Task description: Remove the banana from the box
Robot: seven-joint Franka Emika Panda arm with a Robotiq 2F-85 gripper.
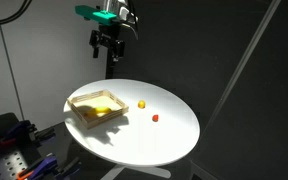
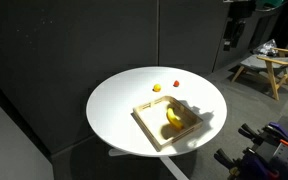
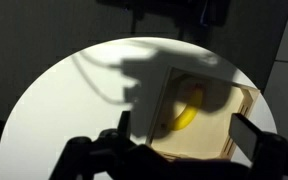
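Observation:
The banana (image 1: 101,109) is small, curved and yellow and lies inside the box (image 1: 80,114), a shallow square tray with a light wooden rim on the round white table. Both also show in an exterior view as banana (image 2: 173,118) and box (image 2: 148,123), and in the wrist view as banana (image 3: 186,117) and box (image 3: 239,130). My gripper (image 1: 107,48) hangs high above the table's far edge, well clear of the box. It is open and empty, as the wrist view (image 3: 189,140) shows with fingers spread either side of the box. It sits at the top right corner in an exterior view (image 2: 232,35).
A small yellow-orange ball (image 1: 142,103) and a tiny red object (image 1: 155,117) lie on the white table (image 1: 174,135) beside the box. Dark wall panels surround the table. A wooden armchair (image 2: 265,68) stands behind, and equipment (image 1: 9,150) sits low beside the table.

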